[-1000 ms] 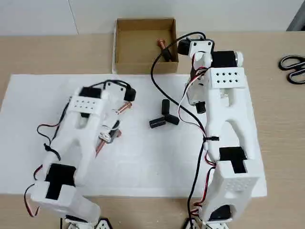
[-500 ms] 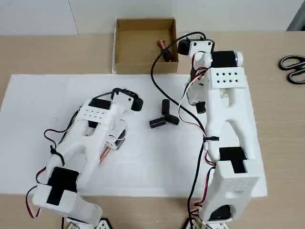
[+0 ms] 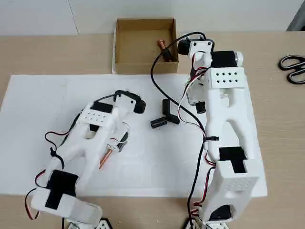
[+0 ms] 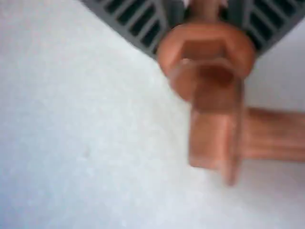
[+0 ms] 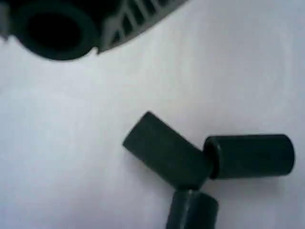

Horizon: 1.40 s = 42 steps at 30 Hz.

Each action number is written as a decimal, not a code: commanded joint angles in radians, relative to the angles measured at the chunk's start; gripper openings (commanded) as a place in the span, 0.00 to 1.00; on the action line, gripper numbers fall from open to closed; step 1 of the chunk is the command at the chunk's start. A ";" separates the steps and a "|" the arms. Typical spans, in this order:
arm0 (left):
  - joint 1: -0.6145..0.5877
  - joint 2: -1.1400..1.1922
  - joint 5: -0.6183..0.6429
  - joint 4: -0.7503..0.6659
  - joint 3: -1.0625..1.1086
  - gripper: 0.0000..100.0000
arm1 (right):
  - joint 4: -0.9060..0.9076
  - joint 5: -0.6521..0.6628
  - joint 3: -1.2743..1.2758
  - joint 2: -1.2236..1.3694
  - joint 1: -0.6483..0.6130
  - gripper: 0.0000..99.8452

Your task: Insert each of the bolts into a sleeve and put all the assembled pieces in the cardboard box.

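- While one bolt-and-sleeve piece (image 3: pixel 163 49) lies inside the cardboard box (image 3: pixel 138 47), I judge the job barely begun.
- My left fingers (image 4: pixel 133 24) clench a copper bolt (image 3: pixel 106 156) over the white sheet (image 3: pixel 43 105), well apart from the box.
- My right fingers (image 5: pixel 138 16) grasp one black sleeve (image 5: pixel 52 29), nearer the box.
- Three loose sleeves (image 3: pixel 164 116) lie on the sheet between both arms, short of the box; each wants a bolt, then boxing.

A pale wooden table (image 3: pixel 47 52) carries a wide white sheet (image 3: pixel 38 105) across its middle. A cardboard box (image 3: pixel 143 67) sits at the sheet's far edge, and scissors (image 3: pixel 293 68) lie far right on bare wood. Three black sleeves (image 3: pixel 165 106) cluster mid-sheet.
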 commanded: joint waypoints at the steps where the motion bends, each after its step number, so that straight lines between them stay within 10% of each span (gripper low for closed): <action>1: 0.002 -0.006 -0.002 -0.020 0.008 0.01 | 0.015 -0.014 -0.003 -0.071 -0.005 0.00; 23: -0.084 -0.141 -0.002 0.416 -0.610 0.01 | 0.010 -0.008 -0.009 -0.349 -0.002 0.00; 36: -0.379 -0.505 0.089 0.462 -0.618 0.01 | 0.013 -0.008 -0.003 -0.748 -0.004 0.00; 42: -0.327 -0.617 0.092 0.457 -0.503 0.01 | 0.012 -0.005 -0.003 -0.923 -0.002 0.00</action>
